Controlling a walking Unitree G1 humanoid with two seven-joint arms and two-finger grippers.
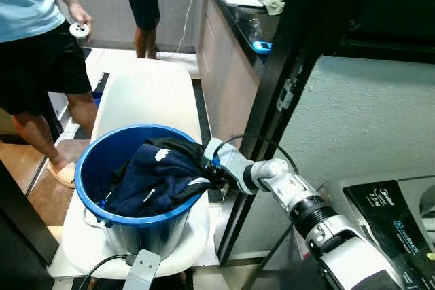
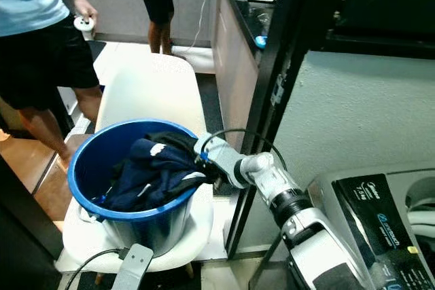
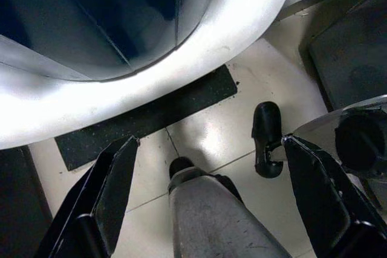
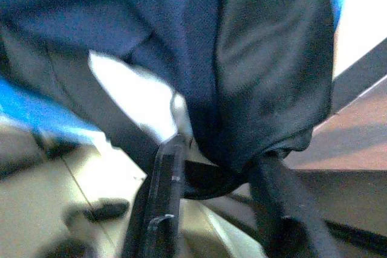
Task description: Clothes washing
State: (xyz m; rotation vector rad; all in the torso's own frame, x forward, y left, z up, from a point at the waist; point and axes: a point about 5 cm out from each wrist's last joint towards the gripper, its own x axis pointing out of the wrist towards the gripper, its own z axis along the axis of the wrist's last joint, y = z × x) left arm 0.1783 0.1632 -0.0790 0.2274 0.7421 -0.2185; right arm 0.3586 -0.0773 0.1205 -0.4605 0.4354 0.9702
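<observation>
A blue bucket (image 1: 92, 202) stands on a white padded bench (image 1: 146, 93) and holds a heap of navy and black clothes (image 1: 160, 178). My right gripper (image 1: 213, 170) reaches over the bucket's right rim. In the right wrist view its fingers (image 4: 162, 206) are shut on a fold of the dark garment (image 4: 254, 89), which hangs over the rim. My left gripper (image 3: 211, 203) hangs low beside the bench with its fingers (image 3: 106, 194) spread open over the tiled floor, holding nothing.
A washing machine (image 1: 391, 212) with a dark control panel sits at the lower right. A black post (image 1: 275, 110) rises just behind my right arm. A person in black shorts (image 1: 34, 52) stands left of the bench, and another person (image 1: 143, 1) stands farther back by a cluttered counter (image 1: 238, 5).
</observation>
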